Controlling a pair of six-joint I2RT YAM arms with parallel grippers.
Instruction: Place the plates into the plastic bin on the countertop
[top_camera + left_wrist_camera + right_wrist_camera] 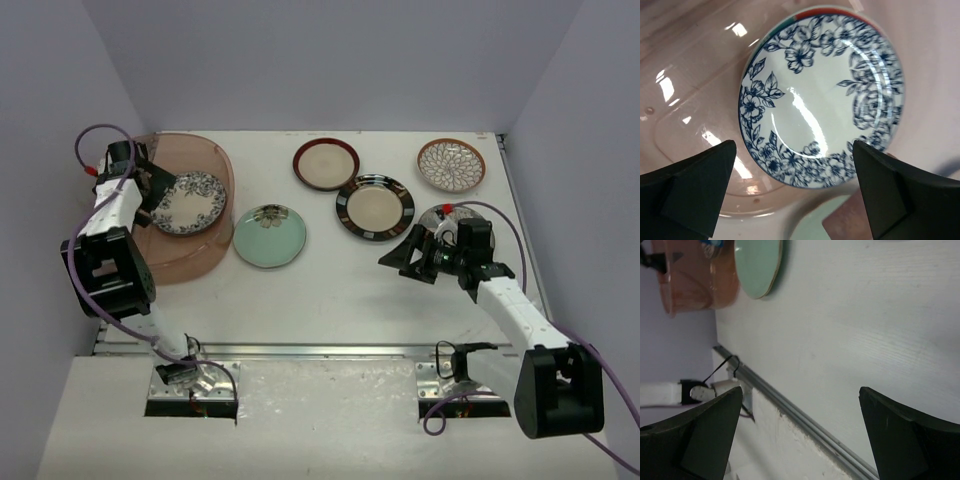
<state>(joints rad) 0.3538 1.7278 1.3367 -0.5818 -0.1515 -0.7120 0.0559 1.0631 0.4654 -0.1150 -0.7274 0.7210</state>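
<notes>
The surface (pixel 340 290) is shut in by lilac walls (pixel 330 60) on its left, far and right edges, and a rail (pixel 330 349) runs along its near edge. My widest room to move is the bare strip along that near edge, from the bin's near end across to my right arm.

One bin (pixel 190 262) fills the far-left corner, with its long side close to the left wall.

I count seven plates. Two lie stacked in the bin. The blue plate (pixel 190 203) is on top, and only a rim sliver of the red-and-teal plate (pixel 835 11) shows under it in my left wrist view.

Five plates lie on the surface:
- The mint plate (pixel 269 236) is just beside the bin's right side; I cannot tell whether they touch.
- The brown-rimmed plate (pixel 326 163) sits by the far edge at mid-width.
- The black-rimmed plate (pixel 375 208) lies nearer and to the right of it, with their rims meeting.
- The petal plate (pixel 451 165) sits towards the far-right corner, apart from the rest.
- The grey plate (pixel 437 217) lies by the right edge, mostly hidden under my right wrist.

My left claw (pixel 794 150) hangs over the blue plate inside the bin, jaws spread wide and gripping nothing. My right claw (pixel 405 258) hovers over bare surface on the near side of the black-rimmed plate. It points left, jaws likewise wide apart and empty.
</notes>
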